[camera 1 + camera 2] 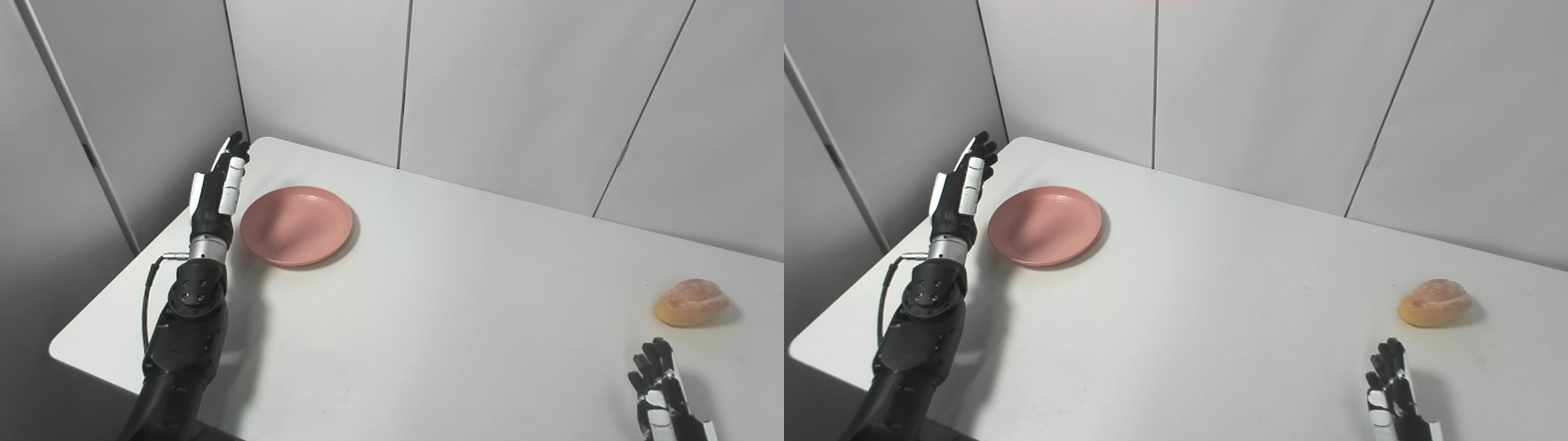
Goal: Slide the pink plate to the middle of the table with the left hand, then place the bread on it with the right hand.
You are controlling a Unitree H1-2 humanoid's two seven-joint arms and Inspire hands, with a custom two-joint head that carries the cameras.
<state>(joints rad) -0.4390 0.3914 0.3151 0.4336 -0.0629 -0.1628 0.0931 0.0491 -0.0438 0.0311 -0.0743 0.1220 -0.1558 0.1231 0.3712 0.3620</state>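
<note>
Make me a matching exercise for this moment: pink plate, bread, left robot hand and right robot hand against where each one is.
Things:
1. pink plate
2. bread
3. left robot hand
4. right robot hand

Places:
A. low near the table's near edge, short of the bread
B. far left part of the table, empty
C. raised and open beside the plate's left rim
D. right side of the table

Pairs: 1-B, 2-D, 3-C, 4-A
</note>
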